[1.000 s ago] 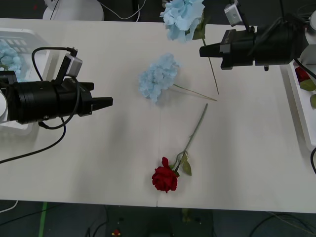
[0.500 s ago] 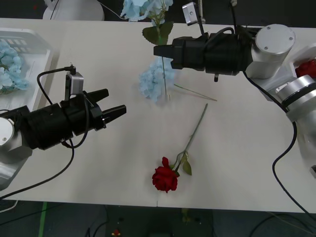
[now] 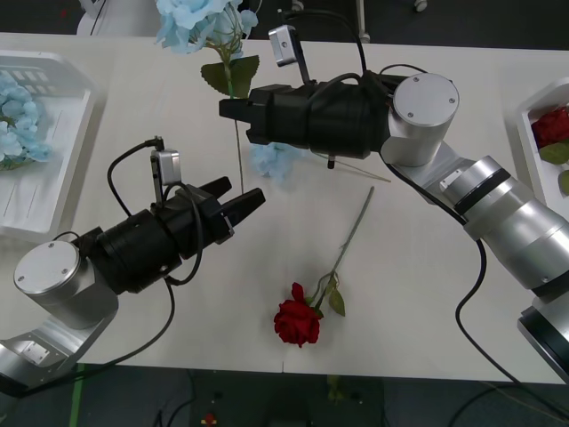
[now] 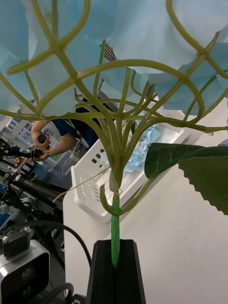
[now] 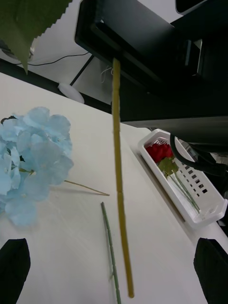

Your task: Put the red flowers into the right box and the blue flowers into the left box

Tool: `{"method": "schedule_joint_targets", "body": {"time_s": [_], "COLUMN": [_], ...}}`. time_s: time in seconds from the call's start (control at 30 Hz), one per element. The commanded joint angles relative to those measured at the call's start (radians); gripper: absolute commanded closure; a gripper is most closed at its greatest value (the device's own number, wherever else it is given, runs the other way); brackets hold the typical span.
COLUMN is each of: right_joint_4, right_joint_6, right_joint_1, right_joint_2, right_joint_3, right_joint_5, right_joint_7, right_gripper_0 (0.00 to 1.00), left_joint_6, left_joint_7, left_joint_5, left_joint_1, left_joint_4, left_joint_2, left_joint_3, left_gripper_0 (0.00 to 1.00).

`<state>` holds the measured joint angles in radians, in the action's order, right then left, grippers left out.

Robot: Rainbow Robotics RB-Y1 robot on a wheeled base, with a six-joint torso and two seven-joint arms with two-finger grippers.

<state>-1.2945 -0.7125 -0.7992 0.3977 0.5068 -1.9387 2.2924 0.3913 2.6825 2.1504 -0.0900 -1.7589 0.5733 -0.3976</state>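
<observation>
White tabletop point(image 3: 462, 311) runs across your whole workspace, with dark floor past its far edge.

Your right gripper point(image 3: 224, 108) hangs over the middle of the table, reaching toward the left side, and its fingers are clamped on the stem of a blue spray point(image 3: 197, 20). That bloom stands up above the gripper near the far edge, its leaf point(image 3: 229, 75) just under it, and the bare stem point(image 5: 118, 190) dangles below. In the right wrist view you see the green stem point(image 4: 115, 237) pinched between the two black fingers.

Your left gripper point(image 3: 242, 203) sits lower and nearer to you, pointing up toward that hanging stem with its fingers spread apart and the stem's lower end between them. To me this reads as a handover being set up, so the left arm can carry the spray on.

Progress looks roughly partway:
- The left box point(image 3: 53, 191) already holds blue clusters point(image 3: 18, 124).
- The right box point(image 3: 533, 151) at the table's right edge already holds a red bloom point(image 3: 551, 124).
- A second blue flower point(image 3: 271, 160) lies on the table, partly under the right arm.
- One red rose point(image 3: 297, 322) lies near the front edge, its stem point(image 3: 354, 229) angled away from you.

So you have three stems left to place: the held spray, the loose blue one, and the rose.
</observation>
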Motion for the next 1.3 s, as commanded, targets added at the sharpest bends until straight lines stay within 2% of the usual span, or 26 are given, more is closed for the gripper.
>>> {"method": "schedule_joint_targets", "body": {"time_s": [0.03, 0.4, 0.47, 0.5, 0.53, 0.57, 0.63, 0.7, 0.77, 1.27, 1.3], "right_joint_4": [-0.039, -0.039, -0.037, -0.039, -0.039, -0.039, -0.039, -0.039, -0.039, -0.039, -0.039], "right_joint_6": [0.01, 0.008, 0.008, 0.008, 0.008, 0.008, 0.008, 0.008, 0.008, 0.008, 0.008], "right_joint_1": [-0.017, -0.018, -0.018, -0.018, -0.018, -0.018, -0.018, -0.018, -0.018, -0.018, -0.018], "right_joint_2": [-0.033, -0.031, -0.031, -0.031, -0.033, -0.031, -0.031, -0.031, -0.03, -0.023, -0.023], "right_joint_3": [0.016, 0.024, 0.024, 0.024, 0.024, 0.024, 0.024, 0.024, 0.024, 0.024, 0.024], "right_joint_5": [-0.009, 0.0, 0.0, 0.0, 0.0, 0.0, 0.0, 0.0, 0.0, 0.0, 0.0], "right_joint_7": [-0.004, -0.005, -0.005, -0.005, -0.007, -0.007, -0.008, -0.008, -0.008, -0.008, -0.01], "right_gripper_0": [1.0, 1.0, 1.0, 1.0, 1.0, 1.0, 1.0, 1.0, 1.0, 1.0, 0.94], "left_joint_6": [-0.02, -0.106, -0.111, -0.114, -0.115, -0.117, -0.118, -0.118, -0.12, -0.141, -0.141], "left_joint_7": [0.023, 0.023, 0.023, 0.023, 0.023, 0.023, 0.023, 0.023, 0.023, 0.023, 0.023], "left_joint_5": [0.013, 0.017, 0.017, 0.016, 0.016, 0.016, 0.014, 0.011, 0.011, 0.036, 0.039], "left_joint_1": [-0.03, -0.1, -0.105, -0.106, -0.108, -0.108, -0.109, -0.113, -0.114, -0.114, -0.114], "left_joint_4": [-0.028, -0.025, -0.024, -0.024, -0.019, -0.016, -0.007, 0.004, 0.009, 0.009, 0.009], "left_joint_2": [-0.032, -0.055, -0.067, -0.072, -0.075, -0.076, -0.079, -0.081, -0.081, -0.073, -0.073], "left_joint_3": [-0.03, -0.052, -0.052, -0.052, -0.052, -0.052, -0.052, -0.052, -0.052, -0.04, -0.038], "left_gripper_0": [0.0, 0.0, 0.2, 0.25, 0.35, 0.39, 0.6, 0.87, 1.0, 1.0, 1.0]}}
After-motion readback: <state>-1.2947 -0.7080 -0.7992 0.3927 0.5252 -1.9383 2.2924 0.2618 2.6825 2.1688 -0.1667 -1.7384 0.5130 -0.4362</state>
